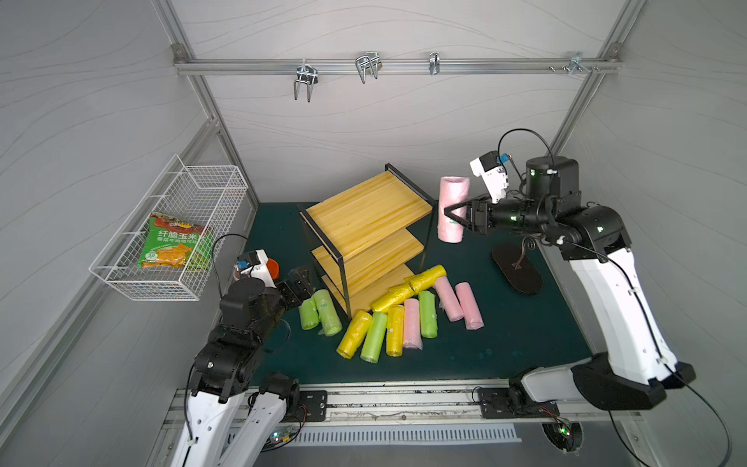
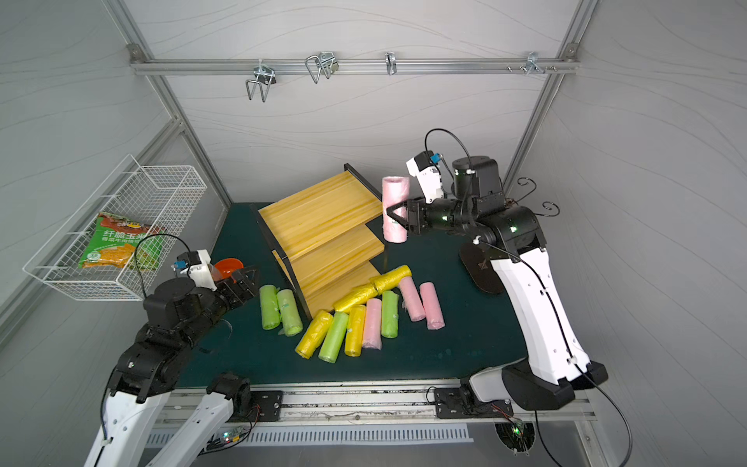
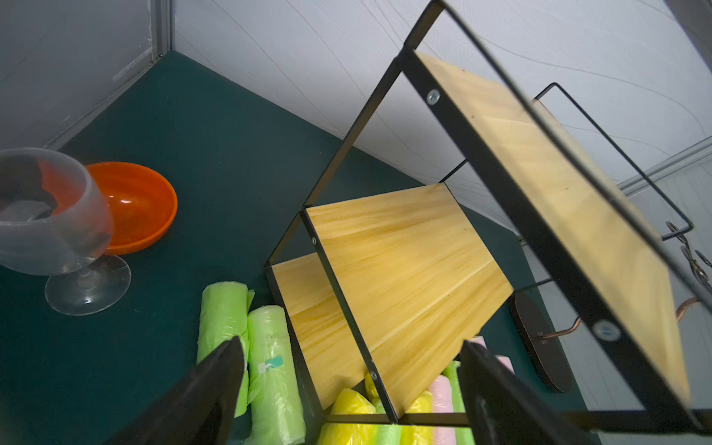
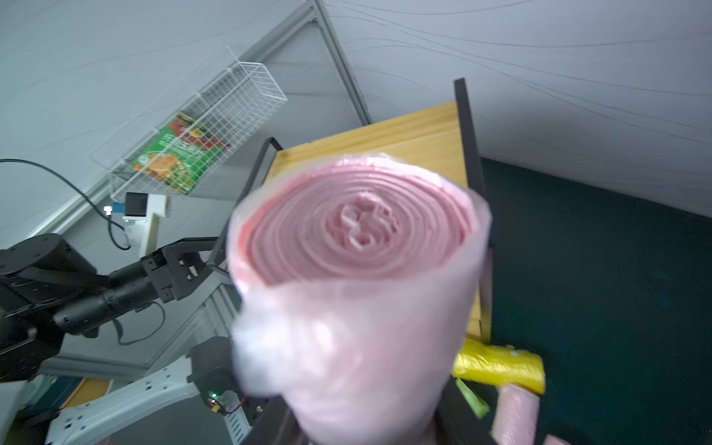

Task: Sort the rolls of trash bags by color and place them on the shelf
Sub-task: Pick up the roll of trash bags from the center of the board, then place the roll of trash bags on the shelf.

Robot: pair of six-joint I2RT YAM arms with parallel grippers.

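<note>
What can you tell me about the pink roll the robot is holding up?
The pink roll is a soft cylinder of tightly wound pink plastic bags in a thin, see-through wrapper. The right wrist view shows its end as spiral rings. It stands upright in the air, pinched around its middle by the right gripper, just beside the top board of the shelf. Whether it touches the shelf is unclear.

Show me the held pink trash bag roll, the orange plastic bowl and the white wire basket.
Pink trash bag roll (image 1: 454,190): a top view, upper side.
Orange plastic bowl (image 3: 138,204): left wrist view, inner wall.
White wire basket (image 1: 218,190): a top view, end mesh wall.
</note>
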